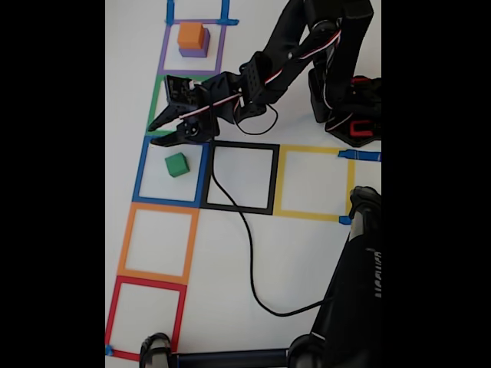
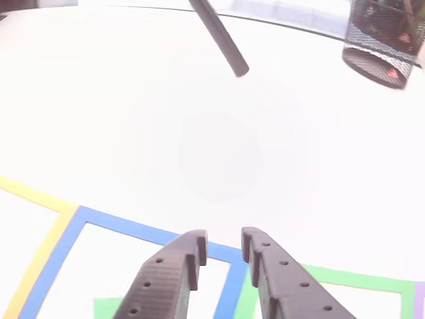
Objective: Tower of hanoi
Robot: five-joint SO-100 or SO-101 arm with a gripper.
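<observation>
In the fixed view an orange cube [image 1: 191, 33] sits on top of a purple cube [image 1: 195, 51] inside the purple tape square at the top. A green cube [image 1: 176, 164] stands alone in the blue tape square [image 1: 141, 172]. My gripper [image 1: 153, 134] hovers over the upper left corner of that blue square, just above and left of the green cube, open and empty. In the other view the two dark fingers [image 2: 169, 269] point at the blue and green tape lines, with a narrow gap at the gripper [image 2: 222, 240]. A bit of the green cube [image 2: 105, 310] shows at the bottom left.
Black [image 1: 244, 176], yellow [image 1: 313, 182], orange [image 1: 156, 243] and red [image 1: 146, 318] tape squares mark the white table. A black cable [image 1: 247, 241] runs across the middle. The arm's base [image 1: 353, 115] stands at the upper right, and a dark stand [image 1: 360, 291] at the lower right. A black mesh holder [image 2: 382, 46] sits far off.
</observation>
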